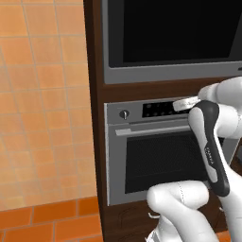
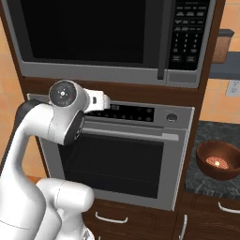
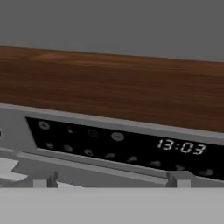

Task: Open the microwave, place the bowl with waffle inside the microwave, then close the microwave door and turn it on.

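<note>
Writing: oven clock reads 13:03 in hand view; small lettering runs down the arm's dark link, too small to read; microwave keypad has rows of labelled keys, illegible.
Microwave: microwave built into dark brown wood column, directly above the oven; one unit.
Microwave door: microwave door black glass, silver-grey edged, flush and closed; vertical handle at its right edge beside the keypad.
Oven: silver oven below, one; knob, dark button panel, bar handle, mesh-windowed door shut.
Bowl: one brown bowl on dark stone counter right of the oven, well apart from the arm; light round waffle inside.
Gripper: gripper up near the oven's button panel and the wood strip under the microwave; jaws spread wide, nothing between them, touching nothing I can see.
In the way: arm's elbow and wrist cover part of the oven front in both base views; nothing sits between bowl and microwave.
Around: orange tiled wall left of the column; two drawer pulls under the oven; wall outlet and brown container on a shelf at far right.
</note>
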